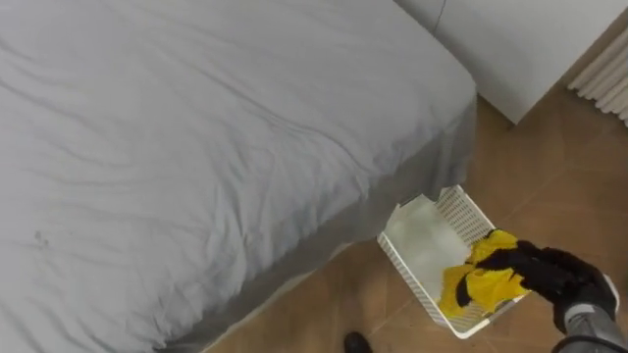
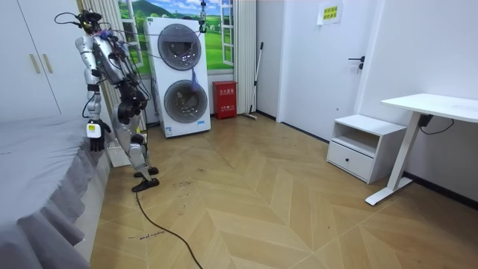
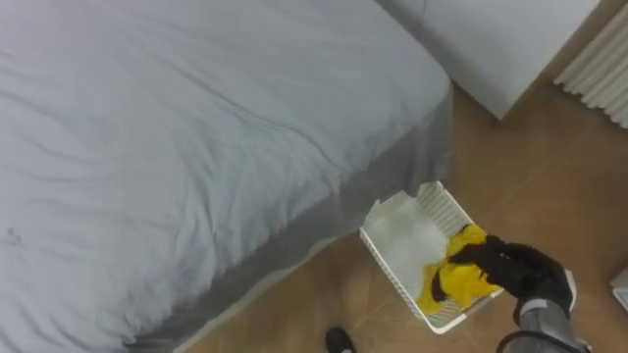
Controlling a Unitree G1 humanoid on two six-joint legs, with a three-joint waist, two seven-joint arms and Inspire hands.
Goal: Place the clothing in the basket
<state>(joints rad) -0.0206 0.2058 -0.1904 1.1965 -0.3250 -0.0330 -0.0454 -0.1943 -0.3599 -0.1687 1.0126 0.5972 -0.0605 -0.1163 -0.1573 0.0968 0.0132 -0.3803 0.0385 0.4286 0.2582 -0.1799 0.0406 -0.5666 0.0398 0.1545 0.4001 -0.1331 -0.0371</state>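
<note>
the right hand [image 1: 551, 277] is closed on a yellow cloth [image 1: 479, 287], which hangs from it into the near end of the basket [image 1: 420, 243]. the cloth is bunched just to the hand's left and partly draped on the rim below it. the rest of the basket, further left of the hand, looks bare.

the step in hand looks like the release. to do it well, i would move the hand a little left, toward the basket's middle, before letting go, since the bundle sits close to the rim and a fold could slide out onto the floor [image 1: 549, 167]. lower it, then open fully and lift straight up so nothing snags.

the dark hand hides where it meets the cloth, so how much is pinched is unclear, as is whether the cloth touches the basket's bottom. the basket's near corner is cut off behind the hand. the bed [image 1: 196, 147], well left of the hand, shows no other clothes in the part seen. in the room view the left hand [image 2: 93, 140] hangs by the bed, and it is open.
</note>
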